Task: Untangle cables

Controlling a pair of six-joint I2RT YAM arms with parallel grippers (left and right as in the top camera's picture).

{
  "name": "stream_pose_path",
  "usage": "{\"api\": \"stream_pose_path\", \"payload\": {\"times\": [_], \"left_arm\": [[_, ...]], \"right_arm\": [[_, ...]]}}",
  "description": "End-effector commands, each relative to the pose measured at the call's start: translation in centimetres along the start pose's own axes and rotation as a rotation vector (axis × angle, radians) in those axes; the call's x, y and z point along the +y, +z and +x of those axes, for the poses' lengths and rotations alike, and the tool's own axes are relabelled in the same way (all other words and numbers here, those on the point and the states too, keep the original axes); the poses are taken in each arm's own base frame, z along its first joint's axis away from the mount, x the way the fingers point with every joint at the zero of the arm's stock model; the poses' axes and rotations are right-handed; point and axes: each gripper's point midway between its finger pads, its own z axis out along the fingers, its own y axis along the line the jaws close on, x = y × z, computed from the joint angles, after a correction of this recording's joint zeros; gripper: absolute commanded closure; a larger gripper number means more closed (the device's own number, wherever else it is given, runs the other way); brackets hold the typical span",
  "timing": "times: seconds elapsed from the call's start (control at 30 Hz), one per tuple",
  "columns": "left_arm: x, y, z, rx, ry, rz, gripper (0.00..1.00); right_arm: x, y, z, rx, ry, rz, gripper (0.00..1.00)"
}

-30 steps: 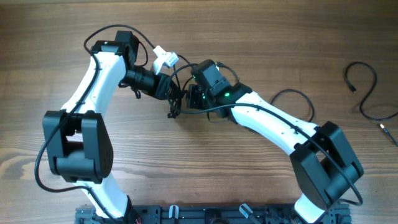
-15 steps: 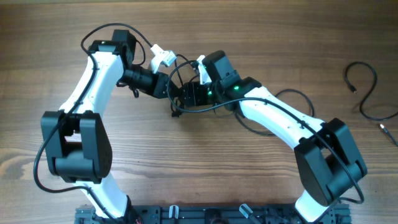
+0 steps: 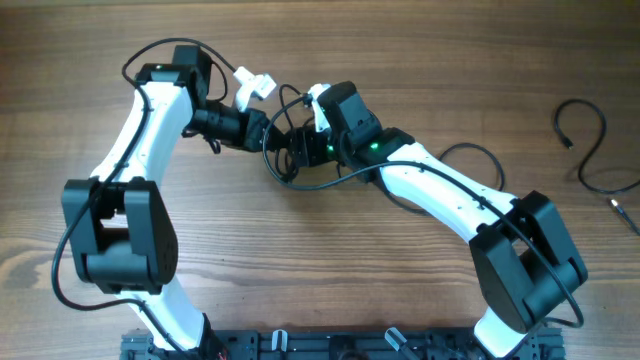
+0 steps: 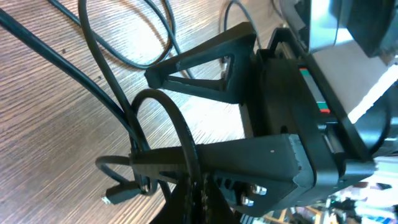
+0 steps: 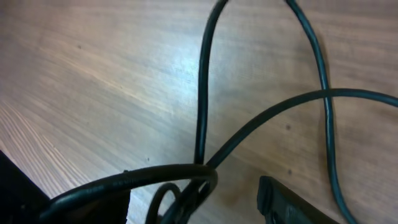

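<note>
The tangled cables (image 3: 285, 160) hang in black loops above the wooden table between my two grippers. My left gripper (image 3: 262, 130) comes in from the left and is shut on one strand of the cables (image 4: 171, 121). That strand arches up from its jaws, and a small plug (image 4: 118, 194) lies beside it. My right gripper (image 3: 292, 150) faces it from the right and is open. Its fingers (image 4: 186, 62) stand wide apart, with cable loops (image 5: 186, 177) running between them. In the right wrist view my right gripper (image 5: 189, 198) touches no strand firmly.
A separate black cable (image 3: 590, 150) curls at the far right of the table, with a small plug (image 3: 620, 208) near the edge. Another black loop (image 3: 470, 152) lies beside my right forearm. The arm bases stand along the front edge (image 3: 300, 345).
My right gripper has moved up a little, and the tangle has stayed in about the same place. My right gripper's fingers have spread wider. My left gripper stays shut.
</note>
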Motion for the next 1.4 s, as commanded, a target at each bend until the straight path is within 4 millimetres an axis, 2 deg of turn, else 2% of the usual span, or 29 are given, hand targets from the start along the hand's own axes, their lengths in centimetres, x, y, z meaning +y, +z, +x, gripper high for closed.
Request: {"api": "stream_pose_path", "payload": {"times": [0.0, 0.07, 0.2, 0.37, 0.6, 0.8, 1.0, 1.13, 1.23, 1.27, 1.37], "left_arm": [[-2.6, 0.3, 0.1, -0.007, -0.035, 0.114, 0.96], [-2.5, 0.1, 0.1, -0.011, -0.044, 0.113, 0.96], [-2.5, -0.1, 0.0, -0.017, -0.049, 0.119, 0.96], [-2.5, -0.1, 0.0, -0.018, -0.05, 0.122, 0.96], [-2.3, -0.1, 0.1, -0.013, -0.042, 0.109, 0.96], [0.7, 0.0, 0.3, 0.018, 0.01, -0.057, 0.96], [2.2, -0.1, 0.0, 0.02, 0.007, -0.139, 0.96], [4.5, -0.6, -0.4, 0.006, -0.102, -0.264, 0.96], [6.6, -1.3, -0.5, -0.012, -0.205, -0.394, 0.96], [7.2, -1.5, -0.5, -0.017, -0.232, -0.427, 0.96], [7.5, -1.7, -0.4, -0.016, -0.245, -0.448, 0.96]], "right_arm": [[-0.8, 0.3, -2.6, -0.105, 0.001, 0.059, 0.39], [-2.8, -0.1, -3.5, -0.166, 0.081, 0.174, 0.46], [-4.4, -0.5, -4.2, -0.225, 0.154, 0.26, 0.61], [-4.6, -0.8, -5.3, -0.277, 0.154, 0.275, 0.61], [-6.5, -0.9, -5.8, -0.331, 0.162, 0.374, 0.61], [-7.9, -0.1, -4.1, -0.275, 0.204, 0.41, 0.62], [-8.7, 1.1, 1.0, -0.077, 0.276, 0.43, 0.61], [-8.6, 1.4, 2.9, 0.009, 0.285, 0.418, 0.6], [-8.5, 1.4, 3.2, 0.023, 0.289, 0.412, 0.6], [-8.4, 1.4, 3.2, 0.025, 0.29, 0.407, 0.57], [-8.3, 1.5, 3.0, 0.011, 0.305, 0.401, 0.54]]}}
